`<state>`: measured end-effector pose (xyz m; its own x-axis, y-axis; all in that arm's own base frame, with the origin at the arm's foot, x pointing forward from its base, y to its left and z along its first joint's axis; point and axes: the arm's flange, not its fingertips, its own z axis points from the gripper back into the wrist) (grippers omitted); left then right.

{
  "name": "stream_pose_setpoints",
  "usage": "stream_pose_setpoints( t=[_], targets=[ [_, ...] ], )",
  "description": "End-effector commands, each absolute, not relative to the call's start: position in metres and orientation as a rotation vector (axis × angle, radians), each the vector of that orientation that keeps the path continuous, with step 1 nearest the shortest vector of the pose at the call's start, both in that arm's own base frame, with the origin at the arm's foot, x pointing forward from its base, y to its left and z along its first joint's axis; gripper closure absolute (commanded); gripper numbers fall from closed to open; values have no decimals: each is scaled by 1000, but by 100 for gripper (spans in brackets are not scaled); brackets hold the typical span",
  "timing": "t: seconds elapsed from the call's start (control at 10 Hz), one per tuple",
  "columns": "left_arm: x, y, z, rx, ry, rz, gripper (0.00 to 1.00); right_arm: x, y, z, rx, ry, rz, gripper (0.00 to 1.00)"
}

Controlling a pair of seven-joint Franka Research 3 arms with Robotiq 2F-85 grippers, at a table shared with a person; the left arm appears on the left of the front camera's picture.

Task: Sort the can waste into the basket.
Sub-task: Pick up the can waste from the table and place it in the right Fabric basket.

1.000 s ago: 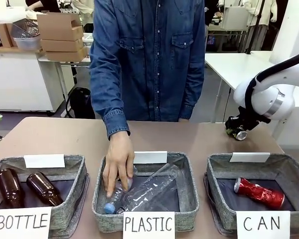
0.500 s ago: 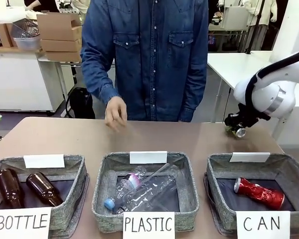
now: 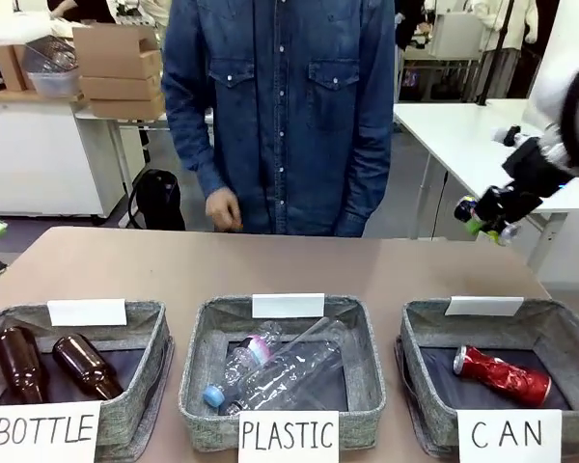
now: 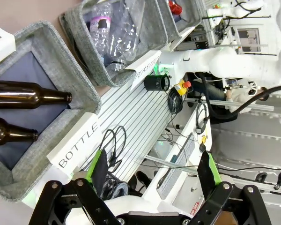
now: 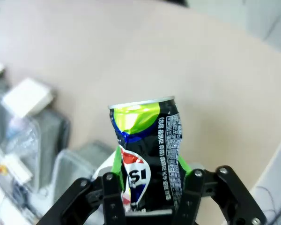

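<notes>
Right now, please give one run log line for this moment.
right gripper: jaws shut on black can, raised above table | left gripper: jaws open, empty | CAN basket: holds red can

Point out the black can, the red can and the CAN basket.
black can (image 5: 147, 150), right wrist view, its printed side.
red can (image 3: 503, 373), front view, its crushed body.
CAN basket (image 3: 422, 313), front view, its far rim.

Robotics lab — white worktables (image 3: 463, 130), stacked cardboard boxes (image 3: 119, 68), loose cables (image 4: 113, 140) — emergency-stop button (image 4: 185, 85)
</notes>
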<state>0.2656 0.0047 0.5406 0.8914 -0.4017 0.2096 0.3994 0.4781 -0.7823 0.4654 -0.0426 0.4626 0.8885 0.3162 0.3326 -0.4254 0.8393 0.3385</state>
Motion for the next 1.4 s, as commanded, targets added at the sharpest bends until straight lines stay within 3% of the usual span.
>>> stream_pose_setpoints(
  t=[0.0, 0.3, 0.5, 1.0, 1.1, 1.3],
  targets=[
    [264, 5, 539, -950, 8, -486, 0, 400, -47, 485, 491, -234, 706, 100],
    [264, 5, 539, -950, 8, -486, 0, 332, -24, 487, 561, -211, 1286, 100],
    [264, 5, 539, -950, 8, -486, 0, 318, -18, 481, 440, -270, 1446, 100],
    [264, 5, 539, -950, 8, -486, 0, 330, -16, 484, 465, -244, 1452, 100],
    [264, 5, 539, -950, 8, -486, 0, 331, -17, 485, 463, -250, 1455, 5],
    [264, 5, 539, -950, 8, -486, 0, 331, -16, 485, 452, -246, 1453, 0]
  ],
)
